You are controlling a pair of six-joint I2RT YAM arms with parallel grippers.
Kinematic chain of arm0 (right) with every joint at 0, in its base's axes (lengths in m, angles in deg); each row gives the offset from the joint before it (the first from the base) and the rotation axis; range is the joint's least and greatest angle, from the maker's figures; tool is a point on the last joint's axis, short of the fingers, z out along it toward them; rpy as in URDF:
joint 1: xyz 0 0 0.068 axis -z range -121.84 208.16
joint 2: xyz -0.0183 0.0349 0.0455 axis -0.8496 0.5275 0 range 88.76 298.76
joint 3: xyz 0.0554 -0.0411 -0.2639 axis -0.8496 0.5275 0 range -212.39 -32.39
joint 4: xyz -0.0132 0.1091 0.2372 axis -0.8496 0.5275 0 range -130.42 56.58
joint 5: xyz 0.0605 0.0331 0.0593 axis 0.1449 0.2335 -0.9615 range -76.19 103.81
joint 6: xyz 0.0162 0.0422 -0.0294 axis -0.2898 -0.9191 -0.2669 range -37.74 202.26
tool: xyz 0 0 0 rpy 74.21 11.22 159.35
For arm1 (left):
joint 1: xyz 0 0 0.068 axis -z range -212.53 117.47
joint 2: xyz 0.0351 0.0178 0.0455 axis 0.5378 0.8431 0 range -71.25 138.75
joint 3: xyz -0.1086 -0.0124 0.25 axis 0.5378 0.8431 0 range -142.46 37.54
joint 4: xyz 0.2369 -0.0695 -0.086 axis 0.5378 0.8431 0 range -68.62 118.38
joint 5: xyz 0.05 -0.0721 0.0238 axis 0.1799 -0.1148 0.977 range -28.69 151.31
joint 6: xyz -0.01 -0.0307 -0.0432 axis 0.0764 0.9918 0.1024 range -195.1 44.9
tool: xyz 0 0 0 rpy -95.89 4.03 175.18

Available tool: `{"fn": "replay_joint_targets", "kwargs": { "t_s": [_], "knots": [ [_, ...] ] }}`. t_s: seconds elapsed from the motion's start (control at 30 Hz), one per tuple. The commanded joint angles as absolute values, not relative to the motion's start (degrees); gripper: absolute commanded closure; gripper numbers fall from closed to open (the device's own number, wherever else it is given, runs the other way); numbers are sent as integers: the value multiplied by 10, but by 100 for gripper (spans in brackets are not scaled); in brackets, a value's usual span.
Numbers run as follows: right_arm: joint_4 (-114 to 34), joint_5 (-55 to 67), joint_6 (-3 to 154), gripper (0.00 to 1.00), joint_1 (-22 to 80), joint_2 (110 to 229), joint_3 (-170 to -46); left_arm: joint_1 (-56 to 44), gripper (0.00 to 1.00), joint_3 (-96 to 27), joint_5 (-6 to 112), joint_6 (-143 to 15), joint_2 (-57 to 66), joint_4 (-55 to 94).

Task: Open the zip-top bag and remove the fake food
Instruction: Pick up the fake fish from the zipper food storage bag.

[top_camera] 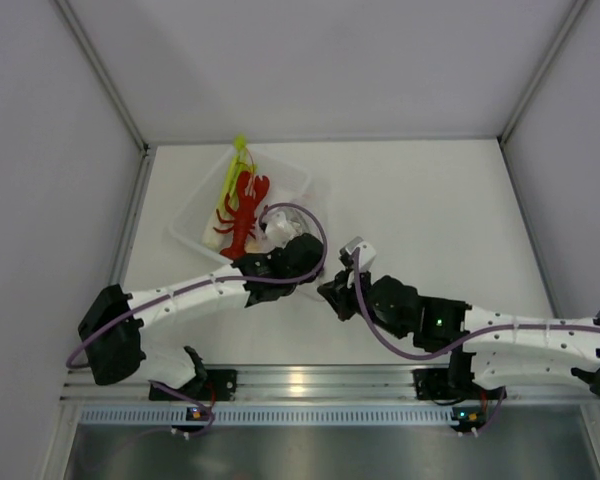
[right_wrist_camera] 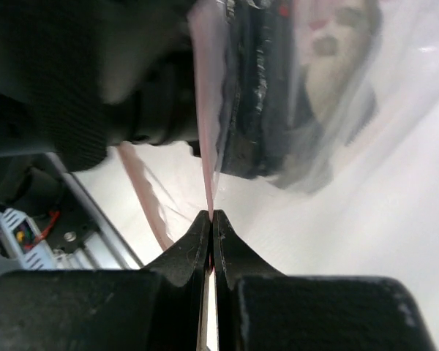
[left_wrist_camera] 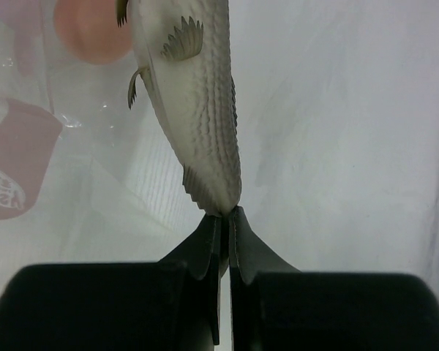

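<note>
Table (top_camera: pixel 430 230): white, and it fills the middle of the top view, with pale walls on three sides.
Left arm (top_camera: pixel 180 295): runs from the lower left of the top view up to the centre.
Right arm (top_camera: pixel 500 335): runs from the lower right in to the centre and ends just beside the left arm's wrist.
Clear tray (top_camera: pixel 285 178): sits tilted on the table at upper centre-left of the top view.
Zip-top bag (right_wrist_camera: pixel 380 146): floppy clear film (hard to make out from above) between the two wrists, at the centre of the top view and just below and right of the tray.
Pink zip strip (right_wrist_camera: pixel 203 117): stands on edge up the middle of the right wrist view, with black gripper parts behind it.
Red lobster (top_camera: pixel 245 210): lies in the tray.
Leek (top_camera: pixel 232 175): green stalk in the tray, just left of the lobster.
Grey fish (left_wrist_camera: pixel 197 95): hangs tail-down in the upper centre of the left wrist view. I cannot tell whether it is inside the bag.
Round piece (left_wrist_camera: pixel 95 29): pinkish, at the upper left of the left wrist view, blurred behind plastic.
Left gripper (left_wrist_camera: pixel 225 216): fingers pressed together, pinching the fish's tail tip.
Right gripper (right_wrist_camera: pixel 211 216): fingers pressed together, pinching the lower end of the zip strip.
</note>
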State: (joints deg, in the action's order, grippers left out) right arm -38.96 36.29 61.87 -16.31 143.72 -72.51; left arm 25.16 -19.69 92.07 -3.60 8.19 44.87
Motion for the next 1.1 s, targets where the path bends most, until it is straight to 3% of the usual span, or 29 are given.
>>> {"fn": "replay_joint_targets", "kwargs": {
  "t_s": [0.0,0.13,0.33,0.7,1.07],
  "knots": [
    [-374,468,593,100,-179,1435,-699,241,100,-225,917,-22,58,425],
    [-327,557,580,100,-177,1427,-708,241,100,-186,904,-28,11,425],
    [-294,586,597,100,-159,1437,-738,242,100,-135,850,-52,-40,393],
    [-250,580,667,100,-121,1474,-830,247,100,-63,802,-96,-68,337],
    [-158,516,689,100,-72,1555,-951,272,100,-76,723,-188,-57,316]
  ]
}}
